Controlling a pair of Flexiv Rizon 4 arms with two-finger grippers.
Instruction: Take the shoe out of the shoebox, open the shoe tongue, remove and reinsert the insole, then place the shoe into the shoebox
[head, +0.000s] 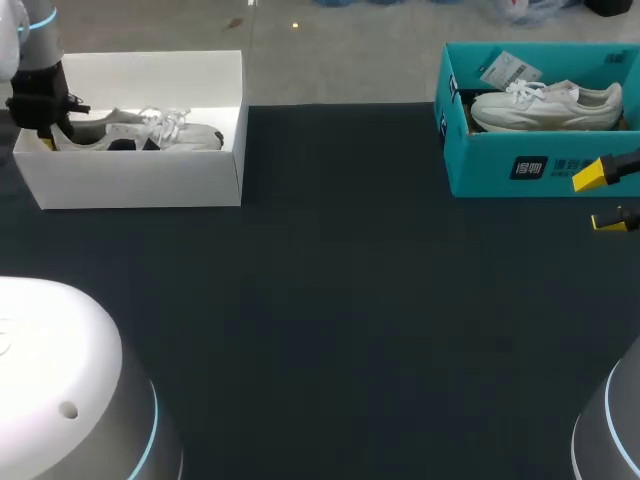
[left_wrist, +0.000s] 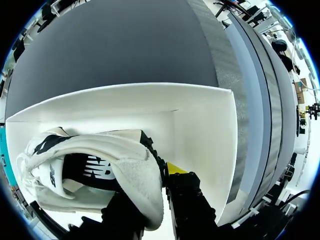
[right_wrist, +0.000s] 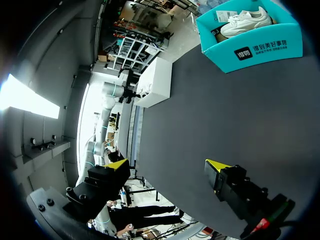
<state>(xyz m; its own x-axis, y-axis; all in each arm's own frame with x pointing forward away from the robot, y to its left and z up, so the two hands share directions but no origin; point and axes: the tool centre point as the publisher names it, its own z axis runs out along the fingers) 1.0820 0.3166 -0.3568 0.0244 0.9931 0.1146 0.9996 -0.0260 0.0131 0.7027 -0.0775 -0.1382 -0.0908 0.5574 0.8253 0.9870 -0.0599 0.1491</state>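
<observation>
Dark cloth covers the table (head: 340, 300), and the job is at its left end. Your grey-and-white sneaker (head: 150, 132) is inside the white shoebox (head: 140, 185). It lies along the box's length, with its heel at the box's outer end and its toe pointing toward the inner end, nearer the middle of the table. The laces sit about halfway along the box.

Your left gripper (head: 47, 138) is down in the box's outer end, right at the heel. From the left wrist, the padded heel collar sits pinched in the narrow gap between the two fingers. One yellow tip shows against the heel's edge, and the other is hidden behind the fabric. I judge that the gripper has clamped onto the heel, so the shoe hangs out ahead of it, toe-first, across the box's floor.

That matters for the release. The whole length of the sneaker lies beyond the grip, so I expect the shoe to stay in the box once you open the gripper and raise it away empty.

Your right gripper (head: 600, 198) is far from the white shoebox, at the opposite end of the table. Its fingers are spread wide and hold nothing. It hovers just in front of a teal shoebox (head: 520, 170) that holds a second white sneaker (head: 545, 105). The left arm is plainly the nearer one.
</observation>
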